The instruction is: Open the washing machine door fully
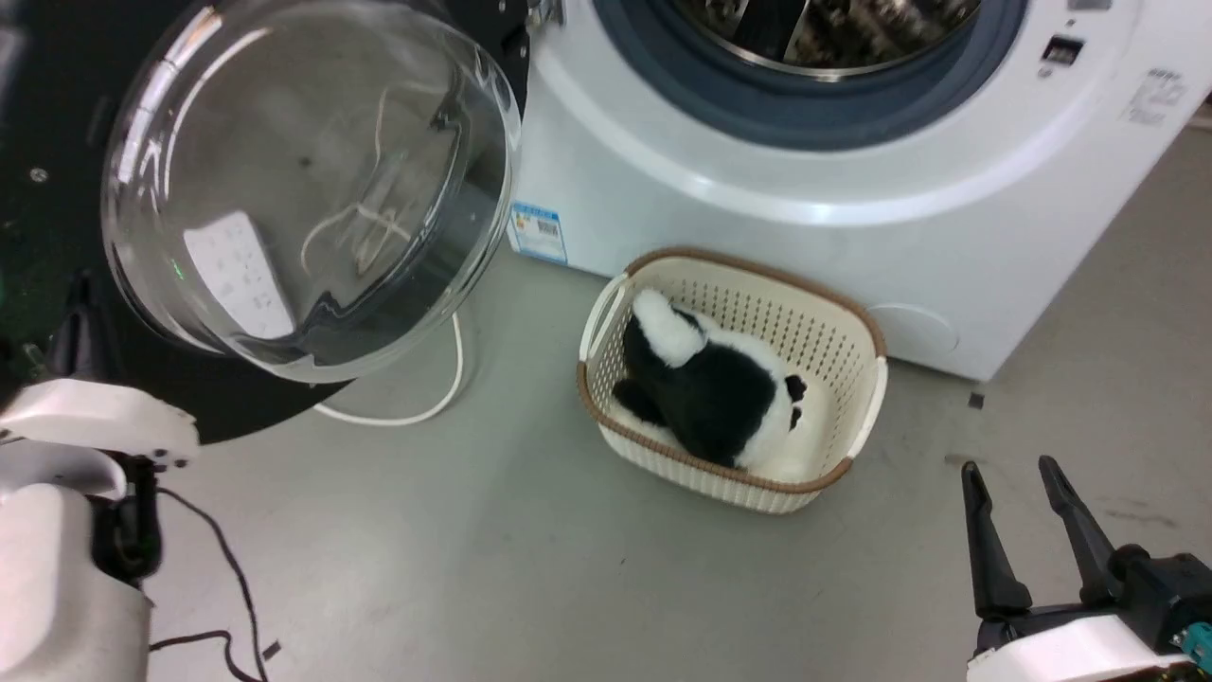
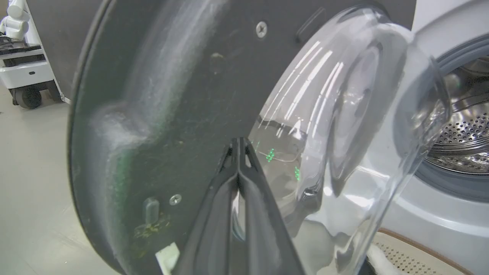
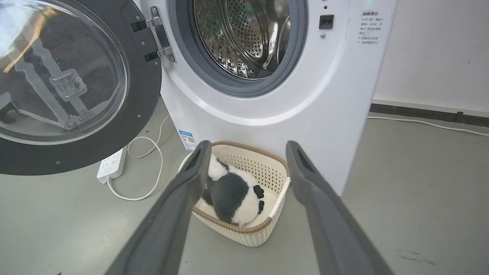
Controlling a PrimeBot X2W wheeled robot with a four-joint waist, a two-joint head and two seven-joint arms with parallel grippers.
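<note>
Two dark fingers of our left pincer (image 2: 238,143), pressed together with nothing between them that we can see, point tip-first at the inner face of the washing machine door (image 2: 172,95). They aim at the line where its black ring meets the bulging glass bowl; whether the tips touch it, we cannot tell.

From our head camera the door hangs swung wide off the porthole on our left, bowl bulging toward us. A metal hinge (image 3: 162,38) joins it to the washing machine (image 1: 757,218), whose steel drum (image 3: 244,34) and grey gasket (image 3: 229,86) lie uncovered.

Our right pincer (image 1: 1007,466) hovers low on the right over the grey floor (image 1: 473,530), fingers spread wide and empty, well apart from the door and short of the machine's front. Between it and the door a cream perforated basket (image 1: 833,341) stands on the floor just beside the white front panel, with a black-and-white panda plush toy (image 1: 710,388) lying inside. Under the open door lie a white power strip (image 3: 110,166) and its looped cable (image 1: 407,421).
</note>
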